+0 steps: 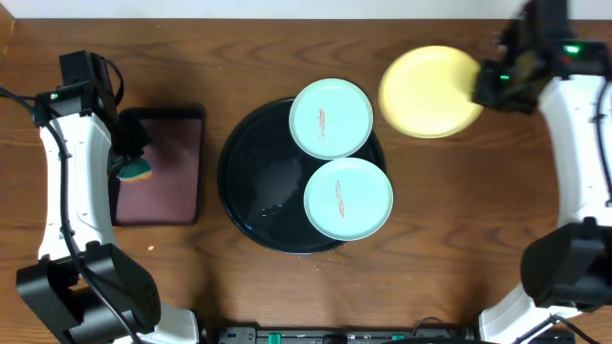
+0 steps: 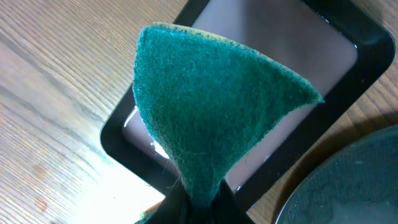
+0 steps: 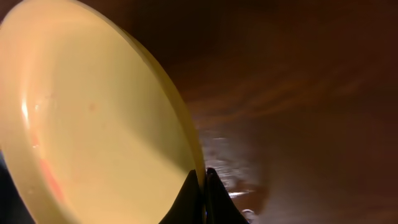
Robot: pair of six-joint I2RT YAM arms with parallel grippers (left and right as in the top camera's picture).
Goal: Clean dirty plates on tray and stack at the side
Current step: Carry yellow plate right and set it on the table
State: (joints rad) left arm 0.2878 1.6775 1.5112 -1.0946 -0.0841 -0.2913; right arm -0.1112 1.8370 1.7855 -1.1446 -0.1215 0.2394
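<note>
Plates, three in view. Yellow plate (image 1: 426,91) is off the black tray (image 1: 251,182), beyond its far right rim, over the bare wooden surface (image 1: 449,239). We see its right rim pinched between the right fingers (image 3: 219,202), which are closed narrow on that edge. In the right wrist view the plate is tilted, its hollow face turned to the camera, with a faint reddish streak (image 3: 46,174) low on the left of that face. Whether its opposite edge touches the surface we cannot tell.

Far blue plate (image 1: 331,118) and near blue plate (image 1: 348,198) both lie flat on the right half of the black tray, each overhanging the rim a little. Their edges meet or nearly meet; we cannot tell which. Each carries a thin red smear (image 1: 322,121) at its centre.

Left fingers (image 2: 230,208) are clamped on a green sponge (image 2: 211,106), which fans out from them in the left wrist view. Overhead, sponge and fingers hang over the left edge of a maroon tray (image 1: 167,162) with a black rim. That tray lies on the surface just left of the black tray, not touching it.
</note>
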